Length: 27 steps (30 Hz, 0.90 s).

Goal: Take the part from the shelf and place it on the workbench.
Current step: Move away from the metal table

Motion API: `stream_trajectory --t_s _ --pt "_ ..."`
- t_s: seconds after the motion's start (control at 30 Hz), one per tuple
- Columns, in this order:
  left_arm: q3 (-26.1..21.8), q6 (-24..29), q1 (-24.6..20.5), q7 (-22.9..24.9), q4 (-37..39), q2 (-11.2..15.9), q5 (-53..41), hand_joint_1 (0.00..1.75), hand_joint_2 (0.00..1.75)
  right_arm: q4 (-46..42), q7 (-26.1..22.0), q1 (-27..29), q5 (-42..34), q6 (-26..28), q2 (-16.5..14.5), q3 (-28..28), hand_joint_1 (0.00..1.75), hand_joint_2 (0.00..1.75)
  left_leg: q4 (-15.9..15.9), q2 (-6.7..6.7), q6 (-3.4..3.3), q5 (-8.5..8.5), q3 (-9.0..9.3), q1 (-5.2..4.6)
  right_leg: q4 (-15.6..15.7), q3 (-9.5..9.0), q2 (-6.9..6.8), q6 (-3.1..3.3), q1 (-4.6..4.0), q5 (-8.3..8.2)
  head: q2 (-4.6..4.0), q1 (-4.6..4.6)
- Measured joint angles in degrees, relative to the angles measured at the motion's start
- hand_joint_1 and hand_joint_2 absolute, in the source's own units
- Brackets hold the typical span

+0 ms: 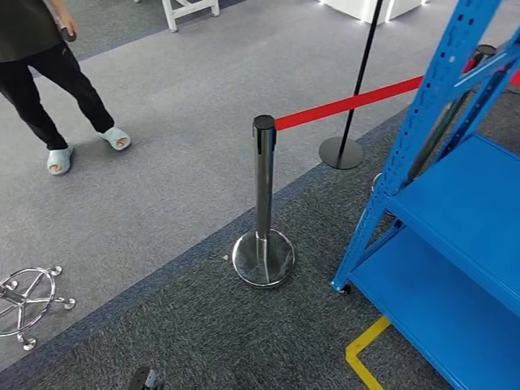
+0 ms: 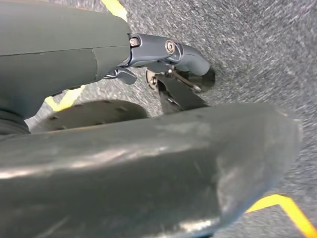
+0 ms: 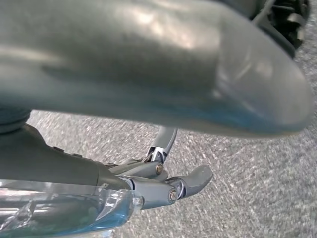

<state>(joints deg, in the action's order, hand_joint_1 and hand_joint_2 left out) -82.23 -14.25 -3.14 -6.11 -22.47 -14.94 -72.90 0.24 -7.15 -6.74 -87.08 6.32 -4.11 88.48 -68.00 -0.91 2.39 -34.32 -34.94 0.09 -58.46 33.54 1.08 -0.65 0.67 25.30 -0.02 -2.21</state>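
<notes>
Across the head view, a grey carpet floor [image 1: 184, 106] is seen, paler in the far half and darker in the near half. At the right, a blue shelf [image 1: 453, 203] is set on the darker carpet, with 2 bare boards in sight, and a slanted blue upright runs down to a foot near the floor. At the upper left, a person [image 1: 43, 73] in dark trousers and pale slippers is seen on the paler carpet. Near the middle, a chrome post [image 1: 264, 203] is stood upright on a round base, and a red belt [image 1: 349, 103] is stretched from its black cap toward the shelf. Behind the belt, a thin black pole [image 1: 358, 81] rises from a dark disc. At the lower left, a chrome chair base [image 1: 28, 299] with castors is seen. Beside the shelf foot, a yellow floor marking [image 1: 365, 345] is laid. The left hand [image 2: 75, 54] is hung over the carpet with its fingers [image 2: 164, 48] stretched apart from the thumb and nothing between them. Against the right hand [image 3: 75, 168], a clear glossy thing [image 3: 67, 210] is seen beside the fingers [image 3: 157, 191]; whether it is held, or is the part, cannot be told.
</notes>
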Motion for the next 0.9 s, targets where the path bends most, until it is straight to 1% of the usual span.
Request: stream_trajectory --t_s 0.03,0.07,0.1,0.13,0.17,0.2,0.23,0.27,0.3,0.33,0.37,0.4,0.43,0.47,0.5,0.53,0.57,0.6,0.63,0.67,0.7,0.73,0.77,0.8,0.83,0.87,0.9 --pt "0.05 -0.04 0.11 0.07 0.0 0.02 -0.25 0.0 0.0 0.0 0.0 -0.04 -0.01 -0.1 0.0 0.0 0.0 0.0 -3.41 0.32 0.09 -1.12 -1.82 0.05 0.0 0.09 0.79 0.05 0.01 -0.05 0.0 -0.01" --pt "0.19 -0.08 0.18 0.31 0.0 0.06 -0.64 0.0 0.0 0.0 0.0 0.03 -0.02 -0.17 0.0 0.0 0.0 0.0 -5.14 0.45 0.14 -1.15 -2.91 0.09 0.0 0.13 1.6 0.03 0.03 -0.09 0.0 -0.03" --pt "0.44 -0.01 0.2 0.75 0.0 0.12 -1.22 0.0 0.0 0.0 0.0 0.11 -0.02 -0.18 0.0 0.0 0.0 0.0 -4.7 0.57 0.13 -0.01 -2.95 0.15 -0.01 0.14 2.45 -0.07 0.07 -0.15 0.0 -0.03" --pt "0.78 0.13 0.19 1.34 0.0 0.17 -1.8 0.0 0.0 0.0 0.02 0.17 -0.02 -0.18 0.0 0.0 0.0 0.0 -2.15 0.9 0.1 2.0 -1.92 0.24 -0.01 0.13 3.31 -0.22 0.15 -0.24 0.0 -0.02" --pt "1.11 0.32 0.18 1.91 0.0 0.22 -2.27 0.0 0.0 0.0 0.07 0.16 -0.02 -0.17 0.0 0.0 0.0 0.0 1.62 2.08 0.11 4.22 -0.2 0.45 -0.01 0.16 4.15 -0.43 0.24 -0.35 0.0 -0.04" --pt "1.37 0.55 0.15 2.31 0.0 0.23 -2.42 0.0 0.0 0.0 0.14 0.05 -0.02 -0.16 0.0 0.0 0.0 0.0 5.7 3.65 0.09 5.93 1.65 0.69 -0.16 0.31 5.0 -0.75 0.21 -0.41 0.0 -0.1" --pt "1.52 0.74 0.12 2.55 0.0 0.22 -2.21 0.0 0.0 0.0 0.21 -0.08 -0.02 -0.13 0.0 0.0 0.0 0.0 8.65 4.99 0.0 6.89 2.97 0.9 -0.22 0.53 5.76 -1.1 0.19 -0.5 0.0 -0.13" --pt "1.56 0.96 0.06 2.63 0.0 0.2 -1.84 0.0 0.0 0.0 0.26 -0.15 -0.02 -0.07 0.0 0.0 0.0 0.0 10.37 5.97 -0.16 7.19 3.68 1.02 -0.23 0.82 6.43 -1.5 0.18 -0.62 0.0 -0.19" --pt "1.57 1.16 -0.02 2.66 0.0 0.19 -1.42 0.0 0.0 0.0 0.28 -0.11 -0.02 0.01 0.0 0.0 0.0 0.0 11.0 5.96 -0.48 7.13 3.86 0.95 -0.13 1.15 7.08 -1.93 0.22 -0.76 0.0 -0.21" --pt "1.57 1.34 -0.1 2.68 0.0 0.19 -1.15 0.0 0.0 0.01 0.28 0.07 -0.01 0.09 0.01 0.0 0.0 0.0 11.03 5.3 -0.93 7.2 3.81 0.92 0.13 1.38 7.7 -2.35 0.38 -0.97 0.0 -0.2" --pt "1.56 1.49 -0.2 2.68 0.0 0.22 -1.01 0.0 0.0 0.01 0.28 0.33 -0.01 0.16 0.01 0.0 0.0 0.0 11.19 4.61 -1.4 7.37 3.84 0.88 0.06 1.6 7.29 -2.65 0.45 -0.95 0.0 -0.19" --pt "1.56 1.56 -0.25 2.68 0.0 0.26 -0.94 0.0 0.0 0.02 0.28 0.53 0.01 0.22 0.02 0.0 0.0 0.0 11.33 3.89 -1.89 7.53 3.88 0.85 -0.7 2.07 5.93 -2.87 0.43 -0.36 0.0 0.0" --pt "1.55 1.61 -0.23 2.68 0.0 0.3 -0.93 0.0 0.0 0.02 0.27 0.57 0.02 0.25 0.02 0.0 0.0 0.0 11.48 3.04 -2.31 7.66 3.9 0.82 -2.66 2.97 4.02 -3.01 0.34 0.94 0.0 0.2" --pt "1.55 1.63 -0.14 2.68 0.0 0.33 -0.93 0.0 0.0 0.02 0.26 0.47 0.02 0.28 0.02 0.0 0.0 0.0 11.5 2.16 -2.58 7.68 3.9 0.67 -5.89 4.41 1.79 -3.05 0.24 2.87 0.0 0.4" --pt "1.55 1.63 0.01 2.68 0.0 0.36 -0.93 0.0 0.0 0.02 0.25 0.28 0.02 0.31 0.02 0.0 0.0 0.0 11.49 1.22 -2.76 7.63 3.89 0.51 -9.76 6.17 0.34 -3.14 0.19 4.95 0.0 0.56" --pt "1.55 1.63 0.15 2.68 0.0 0.4 -0.93 0.0 0.0 0.01 0.22 0.12 0.02 0.34 0.01 0.0 0.0 0.0 11.47 0.22 -2.84 7.59 3.89 0.36 -13.35 7.72 -0.3 -3.24 0.2 6.57 0.0 0.57" --pt "1.55 1.61 0.2 2.68 0.0 0.43 -0.93 0.0 0.0 0.01 0.2 0.09 0.02 0.4 0.01 0.0 0.0 0.0 11.46 -0.69 -2.88 7.55 3.9 0.27 -15.53 8.55 -0.57 -3.31 0.2 7.28 0.0 0.57" --pt "1.55 1.58 0.18 2.67 0.0 0.45 -0.93 0.0 0.0 0.01 0.19 0.16 0.02 0.45 0.0 0.0 0.0 0.0 11.44 -1.49 -2.87 7.5 3.94 0.23 -15.54 8.27 -0.74 -3.36 0.2 6.87 0.0 0.58" --pt "1.55 1.54 0.12 2.65 0.0 0.46 -0.93 0.0 0.0 0.01 0.18 0.24 0.01 0.52 0.0 0.0 0.0 0.0 11.43 -2.23 -2.79 7.41 4.04 0.22 -13.32 6.82 -1.08 -3.36 0.19 5.56 0.0 0.59" --pt "1.55 1.5 0.07 2.63 0.0 0.45 -0.93 0.0 0.0 0.02 0.18 0.28 0.01 0.6 0.01 0.0 0.0 0.0 11.4 -2.92 -2.65 7.28 4.21 0.21 -9.5 4.51 -1.96 -3.3 0.18 3.79 0.0 0.61" --pt "1.55 1.48 0.06 2.61 0.0 0.45 -0.93 0.0 0.0 0.02 0.18 0.23 0.01 0.66 0.01 0.0 0.0 0.0 11.33 -3.52 -2.4 7.08 4.38 0.07 -5.59 2.24 -3.3 -3.13 0.1 2.39 0.0 0.62" --pt "1.55 1.46 0.07 2.57 0.0 0.47 -0.93 0.0 0.0 0.02 0.15 0.09 0.01 0.7 0.02 0.0 0.0 0.0 11.25 -4.09 -2.09 6.88 4.56 -0.07 -2.6 0.49 -4.27 -2.84 0.03 1.38 0.0 0.56" --pt "1.55 1.45 0.06 2.55 0.0 0.49 -0.93 0.0 0.0 0.02 0.13 -0.03 0.01 0.75 0.02 0.0 0.0 0.0 11.2 -4.59 -1.78 6.74 4.72 -0.21 -0.97 -0.39 -4.85 -2.51 -0.07 0.97 0.0 0.46" --pt "1.56 1.45 0.01 2.52 0.0 0.51 -0.93 0.0 0.0 0.02 0.11 -0.09 0.01 0.77 0.02 0.0 0.0 0.0 11.21 -5.1 -1.46 6.69 4.84 -0.3 -0.6 -0.45 -4.72 -2.13 -0.21 0.94 0.0 0.38" --pt "1.58 1.44 -0.08 2.5 0.0 0.51 -0.96 0.0 0.0 0.02 0.09 -0.08 0.0 0.79 0.02 0.0 0.0 0.0 11.3 -5.65 -1.16 6.7 4.99 -0.24 -0.56 -0.35 -3.93 -1.74 -0.25 0.77 0.0 0.31" --pt "1.64 1.44 -0.19 2.49 0.0 0.5 -0.99 0.0 0.0 0.02 0.09 0.0 -0.01 0.8 0.02 0.0 0.0 0.0 11.32 -5.72 -0.79 6.59 5.11 -0.13 -0.48 -0.22 -3.26 -1.38 -0.2 0.63 0.0 0.28" --pt "1.7 1.44 -0.28 2.47 0.0 0.5 -1.03 0.0 0.0 0.02 0.09 0.06 -0.01 0.8 0.01 0.0 0.0 0.0 10.82 -4.91 -0.42 6.04 4.98 -0.01 -0.37 -0.16 -2.62 -1.03 -0.09 0.45 0.0 0.23"
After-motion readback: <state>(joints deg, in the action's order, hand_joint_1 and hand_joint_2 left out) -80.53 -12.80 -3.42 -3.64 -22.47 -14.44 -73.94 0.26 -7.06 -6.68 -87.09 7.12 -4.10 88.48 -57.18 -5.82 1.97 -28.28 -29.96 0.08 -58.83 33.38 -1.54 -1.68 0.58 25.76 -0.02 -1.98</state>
